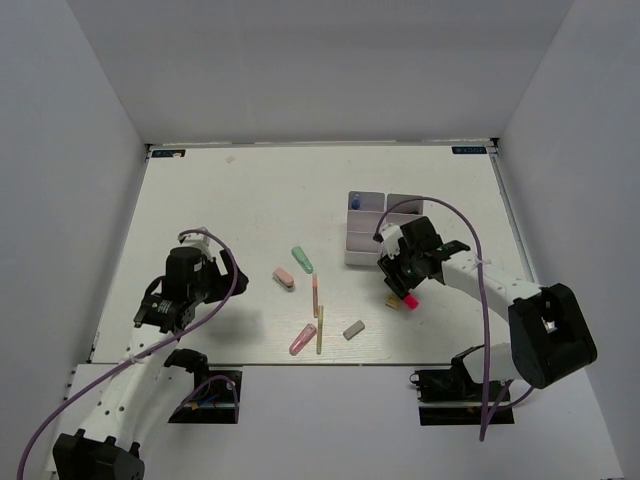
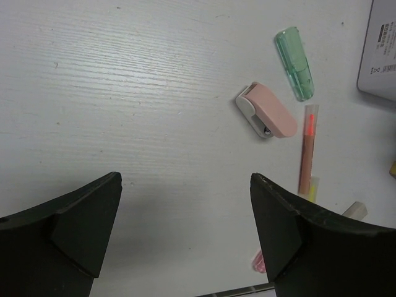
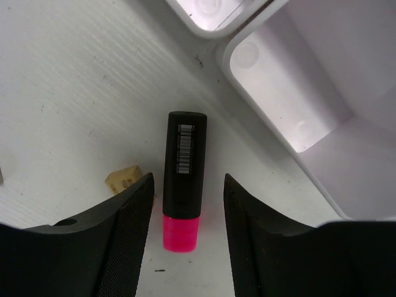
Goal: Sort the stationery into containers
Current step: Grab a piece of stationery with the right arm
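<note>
- Black left claw spread wide over the grained white table.
- Stubby pink stapler-like item and translucent green marker lie far right of it.
- Right claw spread, straddling the flat-lying black-pink marker; tan eraser left, glossy white bins far right.

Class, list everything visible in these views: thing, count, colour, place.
containers: 1 block, white, right of centre
blue-capped tube: 1, clear, far-left bin
black-pink marker: 1, on table near containers
tan eraser: 1, beside that marker
green marker: 1, centre
stapler-like item: 1, pink-white, beside green marker
pink stick: 1, centre
yellow stick: 1, nearer than pink stick
pink marker: 1, left of yellow stick
grey eraser: 1, right of yellow stick
table: 1, white
left gripper: black, open, over bare table
right gripper: black, open, straddling the black-pink marker
</note>
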Controlling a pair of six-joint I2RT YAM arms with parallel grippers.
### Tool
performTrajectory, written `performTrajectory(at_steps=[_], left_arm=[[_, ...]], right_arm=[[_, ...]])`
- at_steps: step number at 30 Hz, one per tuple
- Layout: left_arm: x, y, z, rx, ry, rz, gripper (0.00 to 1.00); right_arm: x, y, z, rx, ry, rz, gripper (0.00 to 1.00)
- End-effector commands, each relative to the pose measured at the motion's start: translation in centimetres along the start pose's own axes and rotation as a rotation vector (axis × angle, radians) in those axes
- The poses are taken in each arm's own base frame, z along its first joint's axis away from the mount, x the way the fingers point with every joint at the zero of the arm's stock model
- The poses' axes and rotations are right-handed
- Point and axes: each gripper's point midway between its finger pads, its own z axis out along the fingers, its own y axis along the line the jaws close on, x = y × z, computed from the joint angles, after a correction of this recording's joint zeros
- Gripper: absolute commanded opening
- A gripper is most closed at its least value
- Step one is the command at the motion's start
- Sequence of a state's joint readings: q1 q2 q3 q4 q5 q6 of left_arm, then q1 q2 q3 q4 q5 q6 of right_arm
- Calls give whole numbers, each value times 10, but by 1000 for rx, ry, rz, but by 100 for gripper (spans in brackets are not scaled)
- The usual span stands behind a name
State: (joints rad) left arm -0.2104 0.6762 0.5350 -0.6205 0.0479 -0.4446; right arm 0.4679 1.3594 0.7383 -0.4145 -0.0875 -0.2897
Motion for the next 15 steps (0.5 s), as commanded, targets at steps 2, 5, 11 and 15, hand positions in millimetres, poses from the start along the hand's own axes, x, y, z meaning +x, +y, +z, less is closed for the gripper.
performTrajectory(at_steps=[2, 5, 11, 15], left_arm=[[-2, -2, -1, 18, -16, 4, 95], [-2, -2, -1, 22, -18, 4, 95], [-2, -2, -2, 23, -21, 7, 95], [-1, -1, -2, 22, -21, 6, 95]], right_arm=[[-8, -8, 8, 54, -50, -36, 52], [-3, -6, 11, 48, -39, -32, 52], [8, -1, 18, 18, -9, -16, 52], [18, 3, 24, 3, 26, -10, 51]])
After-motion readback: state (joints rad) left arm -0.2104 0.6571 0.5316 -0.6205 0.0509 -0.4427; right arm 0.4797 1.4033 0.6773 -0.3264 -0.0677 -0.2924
